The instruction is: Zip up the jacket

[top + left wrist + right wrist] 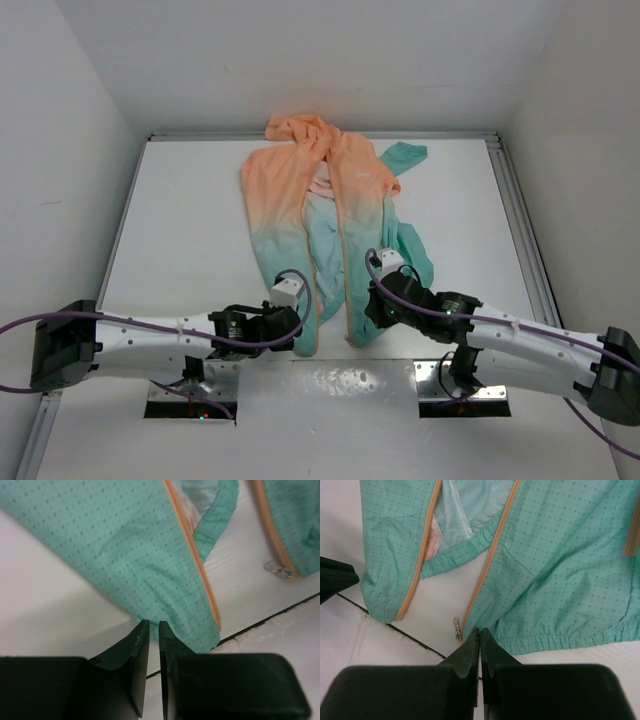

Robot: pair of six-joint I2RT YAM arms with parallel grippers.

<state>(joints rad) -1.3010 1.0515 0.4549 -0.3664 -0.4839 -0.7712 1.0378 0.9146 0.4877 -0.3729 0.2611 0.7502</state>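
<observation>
Top external view: thin hooded jacket [300, 200], peach-orange fading to teal-green, lies on the white bench [190, 220]. The hood is toward the far wall, the hem toward the arm bases, and the front is open. Orange zipper tapes [490, 565] stand apart at the hem. Small metal slider [456, 628] sits at the foot of the right-hand tape.

Left end effector [154, 626]: tips at the left panel's hem, jaws nearly together; whether it holds cloth cannot be told.

Right end effector [479, 630]: clenched, tips at the right panel's hem corner, just beside the slider.
</observation>
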